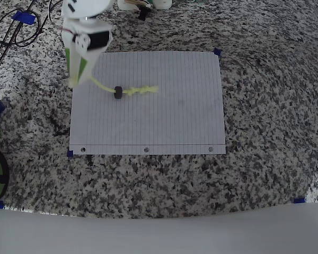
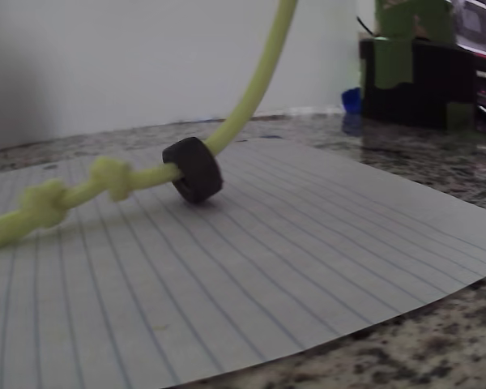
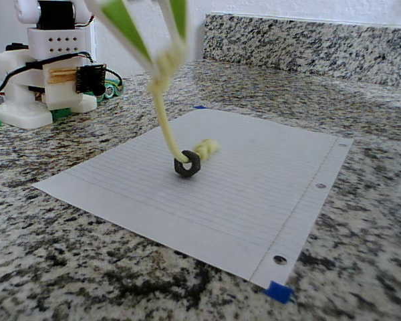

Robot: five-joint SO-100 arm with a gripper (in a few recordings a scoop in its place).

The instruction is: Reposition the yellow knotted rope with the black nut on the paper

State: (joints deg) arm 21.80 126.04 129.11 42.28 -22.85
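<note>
We look first at the yellow knotted rope. One end is up in the air, pinched in the gripper. The rest slopes down to the paper. The far end, with its little knots, lies flat on the sheet. The black nut sits on the rope where the rope meets the paper. It stands on its edge and touches the sheet.

In the overhead view the rope and the nut are in the upper left part of the paper, and the gripper is by the sheet's left edge. In the wrist view the rope climbs up out of the top, the nut rests on the lined paper, and two knots show to its left.

The gripper looks blurry in the fixed view, but its two green fingers come together on the rope's end, so we think the claw is closed on the rope.

We think the robot is in the middle of the carrying step. It has the rope by one end and is dragging or lifting it to a new spot. Next it needs to go slow, so the nut does not slide off the loose end. Then it should lower the rope over the paper and let go, with rope and nut both on the sheet.

Around the paper is a speckled stone counter. Bits of blue tape mark the paper's corners.
</note>
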